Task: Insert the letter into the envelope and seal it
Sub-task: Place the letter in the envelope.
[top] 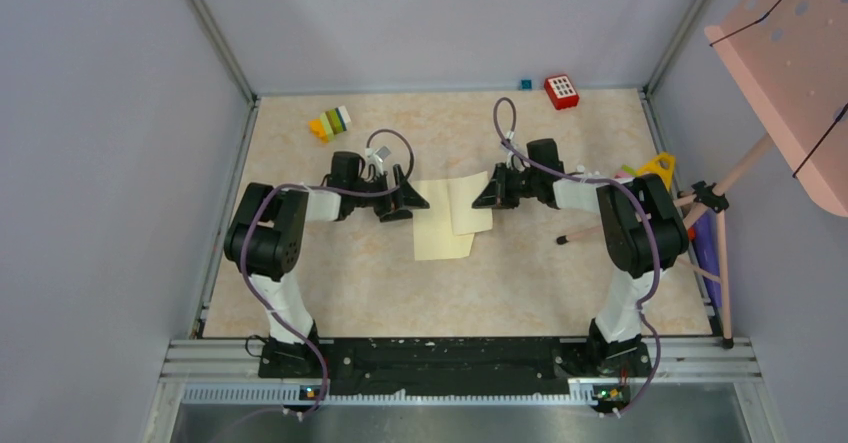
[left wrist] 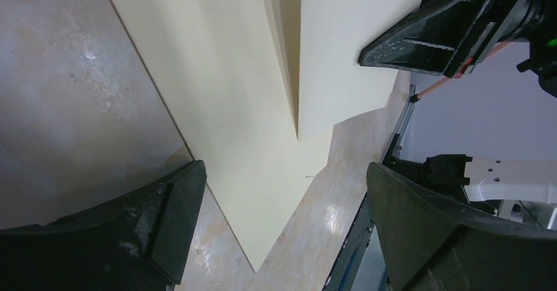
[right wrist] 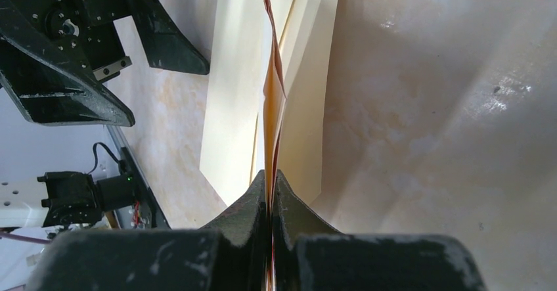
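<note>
Envelope [top: 441, 231]: pale cream, lying flat at the centre of the table [top: 330, 288].
Second cream panel [top: 470, 201]: overlaps the envelope's 1 o'clock corner; possibly its flap, but the view does not settle it.
Left claw [top: 407, 203]: fingers spread wide, holding nothing, low at the envelope's 10 o'clock edge.
Right claw [right wrist: 270, 184]: fingers pressed together, pinching a thin tan sheet [right wrist: 273, 94] that is seen edge-on, standing over the cream paper; at the envelope's 2 o'clock.
Toy block stack [top: 331, 123]: multicoloured, at the table's 11 o'clock.
Red block [top: 561, 91]: at the table's 1 o'clock, by the far wall.
</note>
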`<state>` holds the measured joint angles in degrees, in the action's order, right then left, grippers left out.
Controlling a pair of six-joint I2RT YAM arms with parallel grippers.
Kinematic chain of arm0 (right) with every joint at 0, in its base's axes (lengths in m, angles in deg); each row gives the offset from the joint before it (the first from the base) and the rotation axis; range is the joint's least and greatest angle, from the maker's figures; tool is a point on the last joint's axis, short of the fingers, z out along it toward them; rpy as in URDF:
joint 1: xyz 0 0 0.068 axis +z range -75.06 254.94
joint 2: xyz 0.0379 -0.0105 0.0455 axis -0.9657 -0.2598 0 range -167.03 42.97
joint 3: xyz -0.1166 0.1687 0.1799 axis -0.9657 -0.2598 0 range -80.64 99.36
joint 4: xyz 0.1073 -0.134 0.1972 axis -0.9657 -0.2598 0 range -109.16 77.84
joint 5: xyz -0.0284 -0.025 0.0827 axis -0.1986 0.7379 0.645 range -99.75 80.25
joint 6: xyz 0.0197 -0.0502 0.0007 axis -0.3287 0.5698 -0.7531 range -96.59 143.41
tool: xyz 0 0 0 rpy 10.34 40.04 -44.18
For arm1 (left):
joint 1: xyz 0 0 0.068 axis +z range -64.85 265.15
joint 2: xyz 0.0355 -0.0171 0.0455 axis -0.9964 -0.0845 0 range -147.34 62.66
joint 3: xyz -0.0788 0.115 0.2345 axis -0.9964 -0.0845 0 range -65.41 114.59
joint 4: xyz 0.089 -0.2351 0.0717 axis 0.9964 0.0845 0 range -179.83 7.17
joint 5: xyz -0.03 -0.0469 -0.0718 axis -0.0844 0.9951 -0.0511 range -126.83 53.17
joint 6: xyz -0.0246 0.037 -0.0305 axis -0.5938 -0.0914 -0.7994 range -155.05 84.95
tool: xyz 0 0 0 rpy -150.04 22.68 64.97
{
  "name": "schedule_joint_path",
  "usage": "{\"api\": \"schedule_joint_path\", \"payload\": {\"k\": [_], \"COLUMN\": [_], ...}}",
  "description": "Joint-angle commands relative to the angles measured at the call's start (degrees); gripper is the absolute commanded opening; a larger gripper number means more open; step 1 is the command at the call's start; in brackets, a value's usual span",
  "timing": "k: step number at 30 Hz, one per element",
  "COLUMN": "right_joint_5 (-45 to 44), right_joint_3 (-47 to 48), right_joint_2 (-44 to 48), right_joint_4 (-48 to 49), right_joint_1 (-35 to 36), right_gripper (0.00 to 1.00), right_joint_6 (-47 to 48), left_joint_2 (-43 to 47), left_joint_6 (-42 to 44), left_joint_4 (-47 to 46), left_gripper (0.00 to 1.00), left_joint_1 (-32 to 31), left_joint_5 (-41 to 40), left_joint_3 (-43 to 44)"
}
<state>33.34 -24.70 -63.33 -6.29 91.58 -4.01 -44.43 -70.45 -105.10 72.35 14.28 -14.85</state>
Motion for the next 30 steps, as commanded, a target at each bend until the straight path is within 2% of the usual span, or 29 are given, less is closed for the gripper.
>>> {"api": "schedule_joint_path", "payload": {"k": [1,21,30], "right_joint_5": [-0.9,-2.1,0.3], "right_joint_3": [0.4,-0.7,2.1], "right_joint_2": [0.5,-0.9,-2.0], "right_joint_4": [-0.1,-1.3,-8.5], "right_joint_1": [-0.2,2.2,2.3], "right_gripper": [0.00,0.00,0.00], "right_joint_6": [-1.1,-3.5,1.6], "left_joint_2": [1.8,3.6,4.0], "left_joint_6": [-0.7,-4.8,-5.1], "left_joint_4": [0.0,-4.7,-5.0], "left_gripper": [0.99,0.99,0.99], "left_joint_1": [-0.1,-0.5,-0.5], "left_joint_5": [-2.8,-3.9,-4.0], "left_joint_3": [-2.0,-5.4,-5.8]}}
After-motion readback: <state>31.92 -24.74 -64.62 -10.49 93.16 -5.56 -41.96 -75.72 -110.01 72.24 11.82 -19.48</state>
